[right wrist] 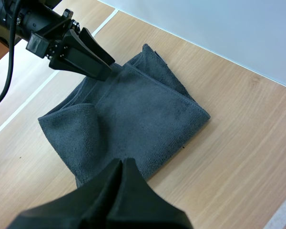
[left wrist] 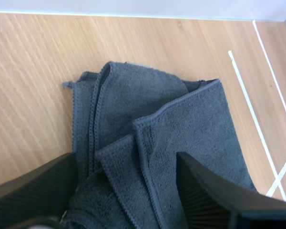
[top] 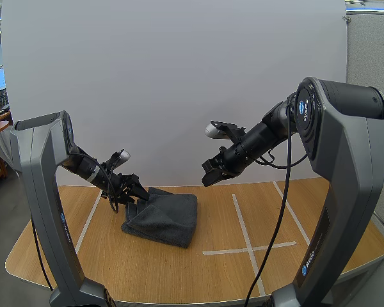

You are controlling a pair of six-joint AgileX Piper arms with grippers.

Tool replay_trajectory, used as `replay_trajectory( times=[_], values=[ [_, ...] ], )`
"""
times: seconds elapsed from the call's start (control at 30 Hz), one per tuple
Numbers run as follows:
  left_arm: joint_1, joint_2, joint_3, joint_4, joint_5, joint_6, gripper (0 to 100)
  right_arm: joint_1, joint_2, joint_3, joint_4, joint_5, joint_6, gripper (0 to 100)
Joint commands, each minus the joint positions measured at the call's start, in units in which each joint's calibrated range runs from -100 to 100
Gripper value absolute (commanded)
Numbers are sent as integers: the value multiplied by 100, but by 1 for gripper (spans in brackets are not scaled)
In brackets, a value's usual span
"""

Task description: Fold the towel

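Left gripper [top: 143,193], fingers spread and empty, tips low at the rear-left edge of the bunched grey towel [top: 165,219], apparently touching it; right gripper [top: 209,178], clenched on nothing, hangs above the table [top: 243,275] to the towel's right, the farther of the two.
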Motion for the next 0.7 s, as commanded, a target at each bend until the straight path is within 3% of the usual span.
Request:
replay_trajectory(
  times=[0.0,0.13,0.4,0.47,0.67],
  values=[
    [5,-8,-22,-190,120,26,76,2,-94,24,46,154,-1,0],
    [5,-8,-22,-184,120,26,53,2,-94,24,46,154,-1,0],
    [-88,-8,-10,-86,120,7,51,2,-94,24,46,-19,-1,0],
    [-170,5,-10,-23,120,7,53,2,-94,24,46,-19,-1,0],
    [-280,31,-10,33,120,7,79,2,-94,24,-92,-20,-1,0]
  ],
)
